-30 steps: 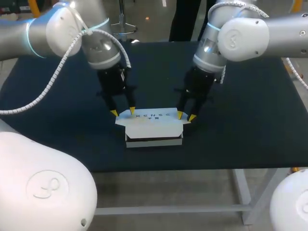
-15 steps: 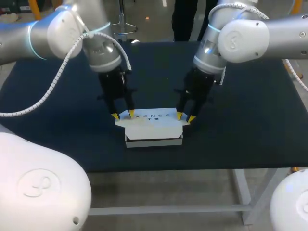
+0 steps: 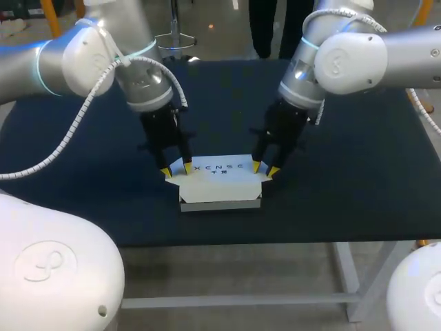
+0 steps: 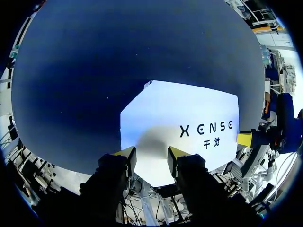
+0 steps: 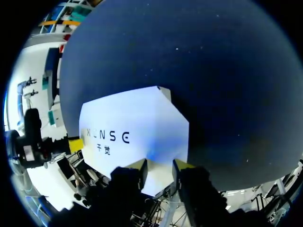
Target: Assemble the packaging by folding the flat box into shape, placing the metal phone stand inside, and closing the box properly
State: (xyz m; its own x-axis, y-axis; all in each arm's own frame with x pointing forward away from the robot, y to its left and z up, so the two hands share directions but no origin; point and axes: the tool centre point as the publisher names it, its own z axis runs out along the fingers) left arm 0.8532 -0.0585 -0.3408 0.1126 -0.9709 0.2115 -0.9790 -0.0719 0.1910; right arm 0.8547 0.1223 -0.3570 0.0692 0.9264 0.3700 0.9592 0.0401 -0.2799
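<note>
Closing the box [image 3: 220, 189], with left gripper [image 3: 176, 169] and right gripper [image 3: 264, 169] narrowly parted, clasping nothing, on the lid [image 3: 219, 167] ends; next, probably pressing it flat.

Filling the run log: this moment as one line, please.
step: closing box | left gripper: open, at lid left end | right gripper: open, at lid right end | lid: down on box

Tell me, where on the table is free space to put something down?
Bare table lies right of the box, left of it, and along the far edge. Crowded at the box's far corners, under the left gripper and right gripper.
</note>
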